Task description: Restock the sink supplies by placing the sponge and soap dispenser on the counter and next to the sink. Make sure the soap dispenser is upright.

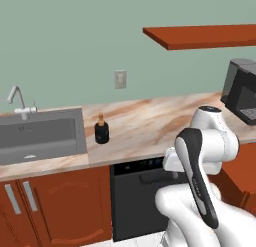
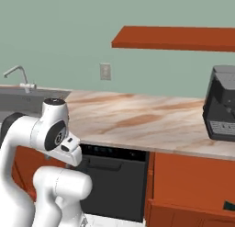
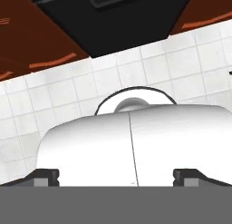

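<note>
I can read no writing or brand on anything here; the coffee machine at the right edge of the right base view has a front panel too blurred to make out. In the hand view my gripper has its two dark finger tips set far apart at the bottom left and bottom right, spread wide, with nothing between them and touching nothing. It looks down at white floor tiles, with the black dishwasher at the top of that frame.

The soap dispenser stands upright on the counter at centre left of the left base view, just beside the right rim of the sink. The faucet rises at the far left. A red-brown shelf hangs upper right, and a wall outlet sits above the counter.
</note>
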